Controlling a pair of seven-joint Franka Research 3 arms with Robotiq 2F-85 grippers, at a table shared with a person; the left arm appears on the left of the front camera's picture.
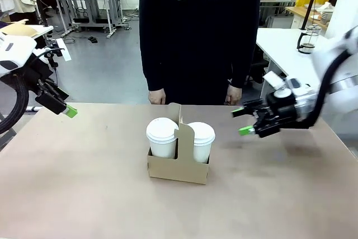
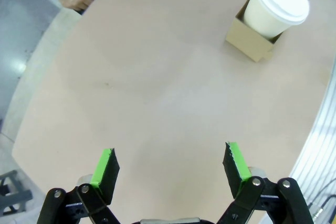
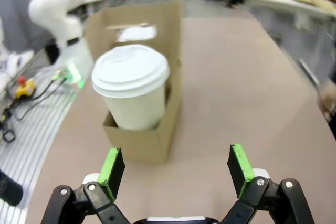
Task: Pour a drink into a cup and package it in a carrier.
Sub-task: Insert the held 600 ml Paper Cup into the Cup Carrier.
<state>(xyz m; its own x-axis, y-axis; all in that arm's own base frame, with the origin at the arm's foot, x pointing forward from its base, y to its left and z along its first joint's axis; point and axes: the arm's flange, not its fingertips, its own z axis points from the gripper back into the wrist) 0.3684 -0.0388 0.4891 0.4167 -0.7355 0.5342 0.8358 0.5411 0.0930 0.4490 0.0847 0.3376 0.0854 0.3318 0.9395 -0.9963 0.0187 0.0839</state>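
The brown cardboard carrier (image 1: 178,166) stands mid-table with its upright handle between two white lidded cups, one on the left (image 1: 161,135) and one on the right (image 1: 201,138). My left gripper (image 1: 68,111) hovers open at the far left edge, well clear of the carrier. From the right, my right gripper (image 1: 244,121) hangs open and empty a short way off the right cup. In the left wrist view the gripper (image 2: 170,163) is open over bare table, with a cup (image 2: 275,3) far ahead. In the right wrist view the open gripper (image 3: 176,166) faces a cup (image 3: 134,90) in the carrier (image 3: 152,140). The drink is out of view inside the lidded cups.
A person in a black top stands at the far edge, hands (image 1: 157,96) resting near the table. A glass French press (image 1: 306,40) sits on a white side table at back right. Bare brown tabletop (image 1: 84,183) lies around the carrier.
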